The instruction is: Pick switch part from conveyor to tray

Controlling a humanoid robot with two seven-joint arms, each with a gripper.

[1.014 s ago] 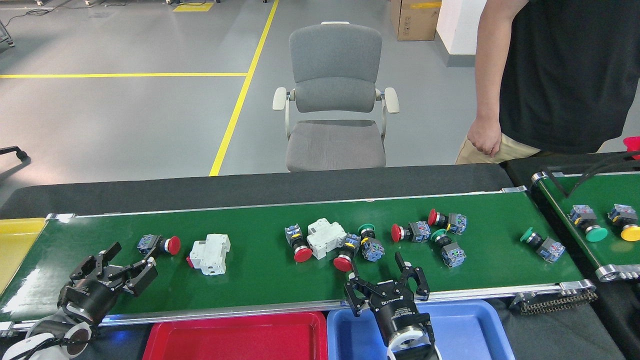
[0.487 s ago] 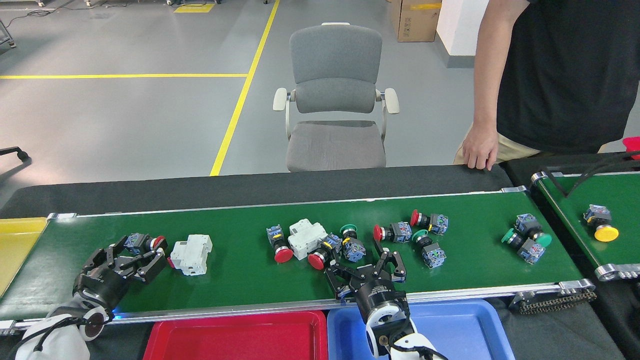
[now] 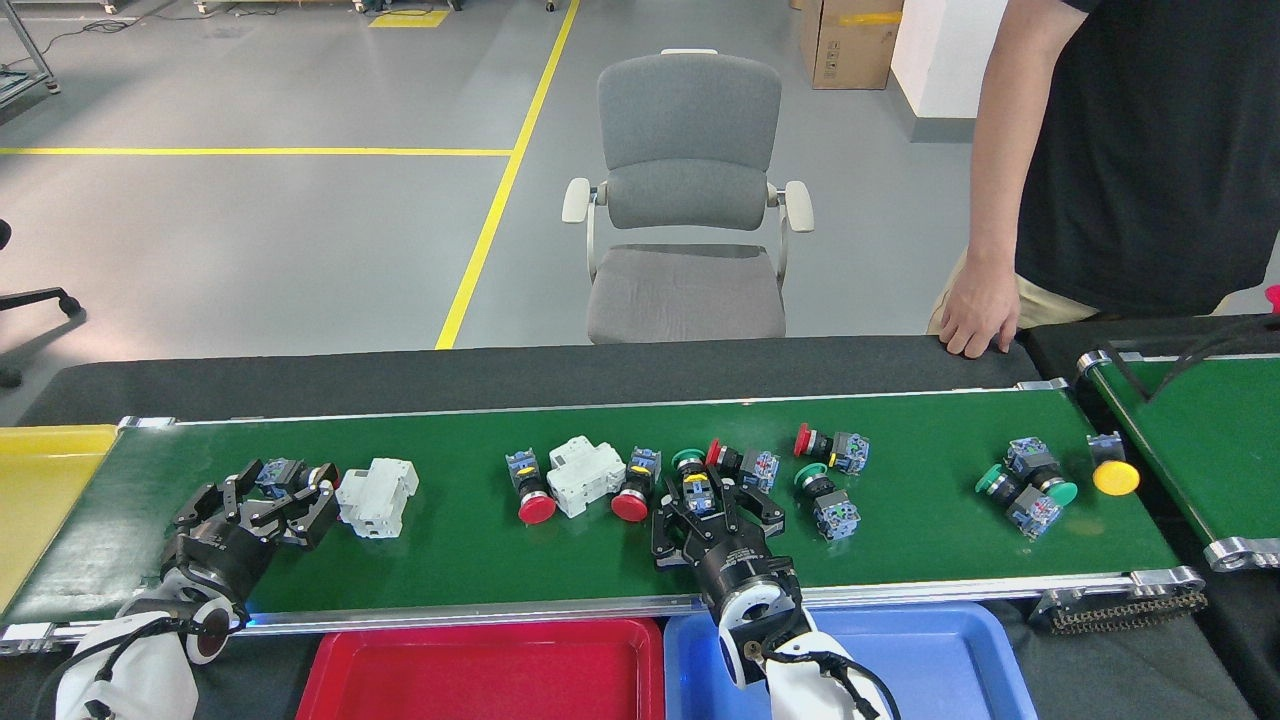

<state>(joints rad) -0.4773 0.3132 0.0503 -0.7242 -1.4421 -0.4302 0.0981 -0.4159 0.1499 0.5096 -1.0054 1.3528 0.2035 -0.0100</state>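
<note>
The conveyor (image 3: 480, 560) is a long green belt carrying several switch parts. My left gripper (image 3: 268, 497) reaches over the belt's left end, its fingers spread on either side of a red-button switch part (image 3: 290, 476), which lies beside a white breaker (image 3: 378, 495). My right gripper (image 3: 716, 510) is at the belt's middle, its fingers closing on a green-button switch part (image 3: 695, 486). A red tray (image 3: 490, 670) and a blue tray (image 3: 940, 660) sit below the belt's near rail. I cannot tell whether the left gripper touches its part.
More switch parts lie at mid-belt around a second white breaker (image 3: 585, 476), with green ones (image 3: 1025, 486) and a yellow one (image 3: 1112, 472) to the right. A yellow bin (image 3: 40, 480) is at the left, a second belt (image 3: 1200, 420) at the right. A person's hand (image 3: 975, 322) rests on the far table edge.
All parts have ridden left on the belt. Both grippers moved forward, the left around the red-button part, the right around the green-button part. A yellow-button part came onto this belt. The person's hand dropped onto the table.
</note>
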